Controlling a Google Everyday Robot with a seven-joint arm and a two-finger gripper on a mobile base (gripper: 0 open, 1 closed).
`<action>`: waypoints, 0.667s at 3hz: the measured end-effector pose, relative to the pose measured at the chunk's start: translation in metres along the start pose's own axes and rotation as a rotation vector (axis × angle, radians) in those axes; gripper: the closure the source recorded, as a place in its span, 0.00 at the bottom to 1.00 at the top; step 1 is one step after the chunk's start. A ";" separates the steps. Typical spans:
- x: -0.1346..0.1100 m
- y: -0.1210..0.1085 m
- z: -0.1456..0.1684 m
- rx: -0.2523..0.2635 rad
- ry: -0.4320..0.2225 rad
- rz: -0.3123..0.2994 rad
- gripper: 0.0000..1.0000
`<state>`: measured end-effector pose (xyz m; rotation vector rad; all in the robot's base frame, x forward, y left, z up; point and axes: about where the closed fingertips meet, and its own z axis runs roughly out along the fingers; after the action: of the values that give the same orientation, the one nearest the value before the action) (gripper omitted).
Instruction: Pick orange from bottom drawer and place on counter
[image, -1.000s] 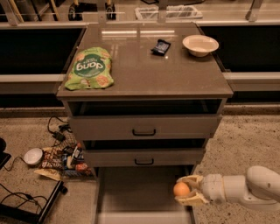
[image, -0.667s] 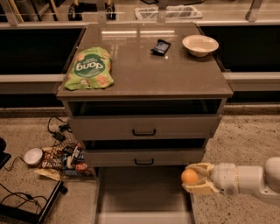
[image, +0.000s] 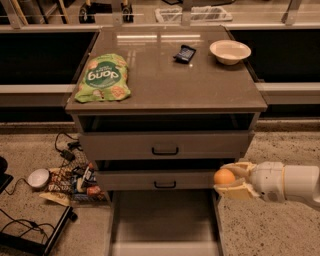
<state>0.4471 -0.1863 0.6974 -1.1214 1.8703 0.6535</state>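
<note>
My gripper reaches in from the right and is shut on the orange, a small round fruit between its pale fingers. It holds the orange in the air at the right front corner of the cabinet, level with the middle drawer's front. The bottom drawer is pulled out below and to the left, its flat floor bare. The counter is the glossy grey-brown top of the cabinet, well above the gripper.
On the counter lie a green snack bag at the left, a dark small packet and a white bowl at the back right. Cables and clutter lie on the floor left of the cabinet.
My gripper has lifted the orange up out of the bottom drawer's right side and moved it slightly right, from drawer level to the height of the middle drawer.
</note>
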 end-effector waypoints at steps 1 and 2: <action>0.000 0.000 0.000 0.000 0.000 0.000 1.00; -0.041 -0.005 -0.015 0.037 -0.028 0.005 1.00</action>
<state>0.4562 -0.1820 0.7405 -1.0792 1.8549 0.6310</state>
